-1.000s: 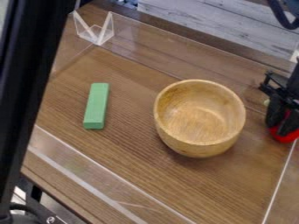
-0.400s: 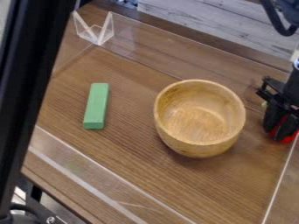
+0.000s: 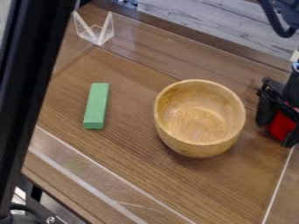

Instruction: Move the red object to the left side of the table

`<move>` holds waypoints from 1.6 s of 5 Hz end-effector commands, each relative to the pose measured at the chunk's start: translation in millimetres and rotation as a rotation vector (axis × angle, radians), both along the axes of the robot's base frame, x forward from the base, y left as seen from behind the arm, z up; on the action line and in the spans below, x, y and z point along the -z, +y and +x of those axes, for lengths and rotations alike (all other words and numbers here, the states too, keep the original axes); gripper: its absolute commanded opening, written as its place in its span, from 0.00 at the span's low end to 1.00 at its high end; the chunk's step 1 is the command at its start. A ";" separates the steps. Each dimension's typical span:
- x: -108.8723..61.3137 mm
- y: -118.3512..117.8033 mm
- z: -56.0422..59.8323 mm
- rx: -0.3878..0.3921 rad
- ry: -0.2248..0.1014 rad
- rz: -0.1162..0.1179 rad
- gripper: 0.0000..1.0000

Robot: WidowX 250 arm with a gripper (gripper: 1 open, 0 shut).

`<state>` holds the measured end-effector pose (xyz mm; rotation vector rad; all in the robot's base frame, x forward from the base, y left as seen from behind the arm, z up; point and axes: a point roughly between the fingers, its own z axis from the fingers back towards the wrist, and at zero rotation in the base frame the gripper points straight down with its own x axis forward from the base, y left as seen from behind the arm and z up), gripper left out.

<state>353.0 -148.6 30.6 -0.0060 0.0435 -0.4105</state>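
**Robot hand over a red toy at the right edge of a wooden tabletop**

Camera view: A brown wood-grain tabletop (image 3: 128,166) fills most of the picture, seen from above and at an angle, with low clear acrylic walls (image 3: 93,28) along its edges. A dark, blurred bar crosses the left side of the view in the foreground.

At the far right edge, partly cut off by the picture border, a black robot hand (image 3: 281,114) points down at the tabletop. Its two dark fingers (image 3: 265,107) stand spread apart, released rather than clenched. Between and just below them sits the red object (image 3: 285,132), low on the tabletop. Only a small patch of it shows: a bright, saturated red, rounded at the bottom. Its top is hidden behind the hand, and whether the fingers touch it cannot be told.

Just left of the hand is a round, light wooden bowl (image 3: 200,116), open side up, much larger than the red object. Farther left, well apart from the bowl, a green rectangular block (image 3: 96,105) lies flat, its long side running from near to far.
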 end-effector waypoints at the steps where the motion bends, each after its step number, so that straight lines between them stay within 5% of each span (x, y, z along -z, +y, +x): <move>1: -24.2 -0.4 9.8 0.009 -0.093 -0.032 1.00; 4: -28.0 -5.6 15.7 0.043 -0.176 -0.039 1.00; 5: -39.5 -3.0 14.1 0.033 -0.193 -0.031 0.00; 6: -62.2 2.0 12.5 0.007 -0.232 -0.019 0.00; 8: -117.6 60.3 -2.3 -0.174 -0.326 0.036 0.00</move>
